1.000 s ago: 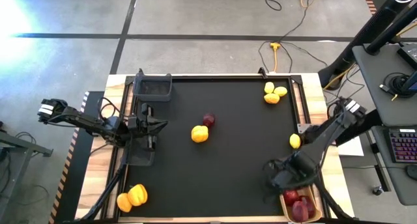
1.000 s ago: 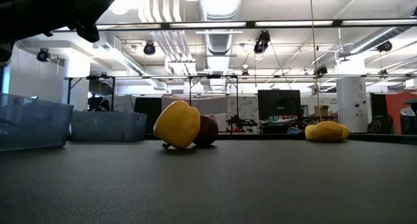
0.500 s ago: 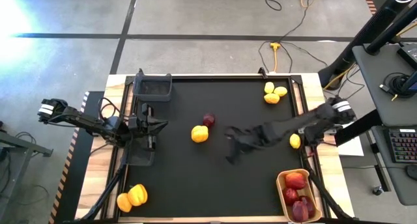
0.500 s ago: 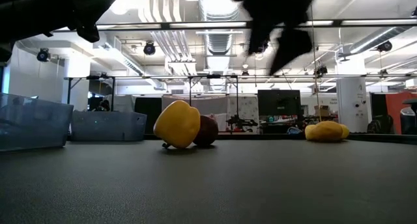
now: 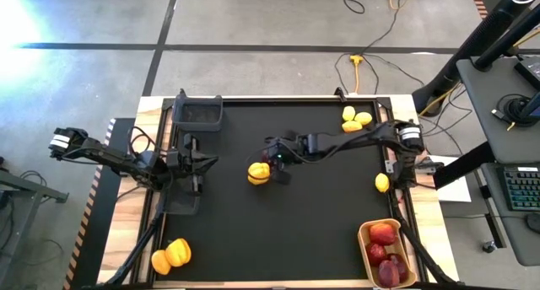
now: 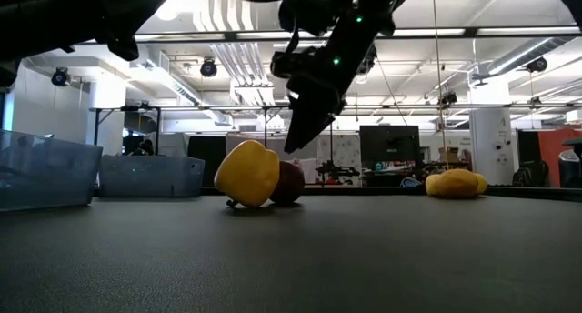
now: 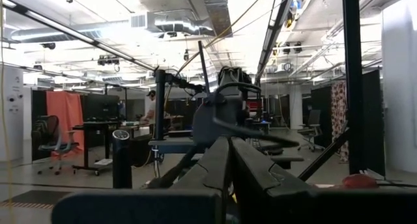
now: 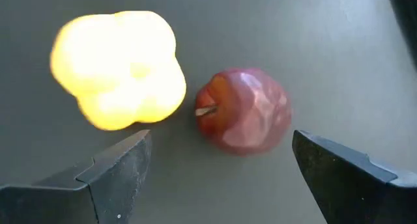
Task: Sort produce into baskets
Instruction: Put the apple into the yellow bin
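**Apple and pepper sit too close for a clean pick**

Black matting covers the table [image 5: 321, 231], and near its middle the right gripper [image 8: 218, 168] hangs above a red apple [image 8: 242, 110] with its fingers spread wide and nothing between them. In the right wrist view the apple lies between the two fingers, but a yellow pepper [image 8: 117, 68] sits just beside it, almost touching. That is the risk: coming down, the finger on the pepper's side could land on the pepper or wedge into the narrow gap, shoving the pepper away or rolling the apple out of the grasp. A round apple pinched off-centre could also squirt free.

Farther out, the tan tray [image 5: 365, 236] already holding red fruit waits at the table's near right corner, well apart. Lemons [image 5: 354, 120] lie at the far right. The left gripper [image 5: 199, 161] rests clenched shut and empty at the left edge, by a dark bin [image 5: 199, 113].
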Robot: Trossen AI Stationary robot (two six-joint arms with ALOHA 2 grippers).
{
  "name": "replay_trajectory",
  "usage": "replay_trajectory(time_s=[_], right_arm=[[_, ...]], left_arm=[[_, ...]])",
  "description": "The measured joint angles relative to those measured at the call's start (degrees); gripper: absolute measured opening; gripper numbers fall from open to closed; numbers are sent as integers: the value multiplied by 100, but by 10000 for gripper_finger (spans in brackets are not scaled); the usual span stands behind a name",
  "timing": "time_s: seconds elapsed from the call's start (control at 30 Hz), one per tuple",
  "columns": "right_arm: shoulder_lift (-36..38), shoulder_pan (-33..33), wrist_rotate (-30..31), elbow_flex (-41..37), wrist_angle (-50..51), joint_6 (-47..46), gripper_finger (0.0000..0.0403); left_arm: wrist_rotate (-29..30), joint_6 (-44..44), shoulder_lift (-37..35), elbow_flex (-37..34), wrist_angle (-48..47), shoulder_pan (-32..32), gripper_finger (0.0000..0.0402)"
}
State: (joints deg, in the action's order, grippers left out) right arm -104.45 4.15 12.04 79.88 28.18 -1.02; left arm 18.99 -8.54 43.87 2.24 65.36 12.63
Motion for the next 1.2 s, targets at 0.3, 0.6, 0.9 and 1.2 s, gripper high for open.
replay_trajectory(time_s=[0.3, 0.6, 0.9, 1.2], right_arm=[[-257, 307, -199, 506, 81, 1600, 364], [-260, 760, -1152, 326, -50, 2278, 364], [-260, 858, -1841, -112, -771, 2507, 364], [-262, 849, -1865, -525, -1584, 2416, 364]], left_arm=[[10, -4, 73, 0, 16, -1, 0], [16, -4, 68, -1, 225, -7, 0], [28, -194, 66, -2, 778, -54, 0], [150, -145, 77, -2, 845, -58, 0]])
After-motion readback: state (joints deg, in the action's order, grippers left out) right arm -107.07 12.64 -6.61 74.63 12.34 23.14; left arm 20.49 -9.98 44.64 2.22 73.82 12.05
